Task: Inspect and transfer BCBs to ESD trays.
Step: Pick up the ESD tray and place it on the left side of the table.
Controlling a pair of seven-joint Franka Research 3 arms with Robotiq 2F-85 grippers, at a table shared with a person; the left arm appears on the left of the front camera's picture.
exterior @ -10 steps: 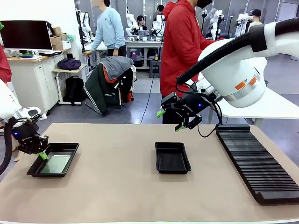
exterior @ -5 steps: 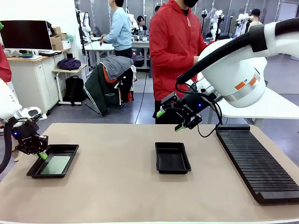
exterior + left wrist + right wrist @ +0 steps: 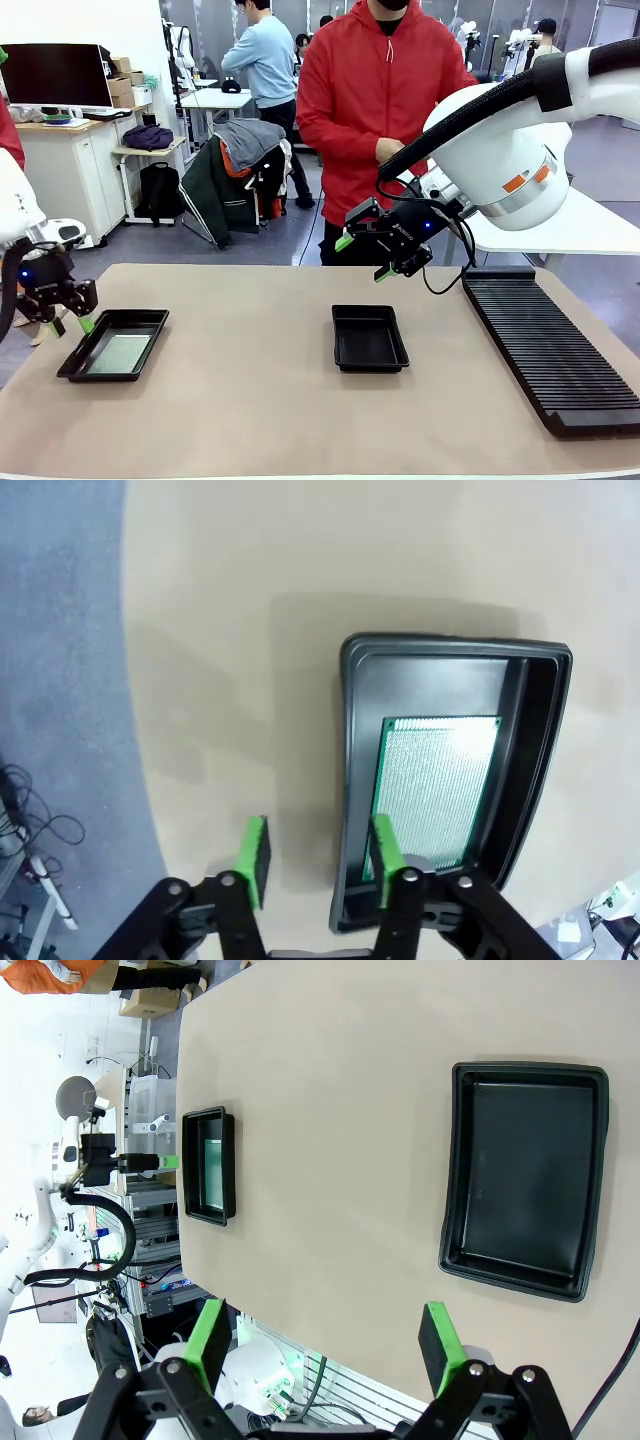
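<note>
Board (image 3: 435, 780) is laid in 9 o'clock tray (image 3: 350, 680) | centre tray (image 3: 370, 340) is left unfilled | left gripper (image 3: 318, 840), right gripper (image 3: 323, 1320) are spread, empty

Grey floor (image 3: 310, 228), white cabinet (image 3: 62, 185), black monitor (image 3: 55, 75)

You have bright, even room light over the table (image 3: 250, 400), with only soft, short shadows. In your left wrist view a faint, broad shadow lies on the table just beyond the far rim of the tray (image 3: 540, 740). Focus is sharp throughout. Both wrist views bow toward their edges, and the right one washes out white past the table's edge.
</note>
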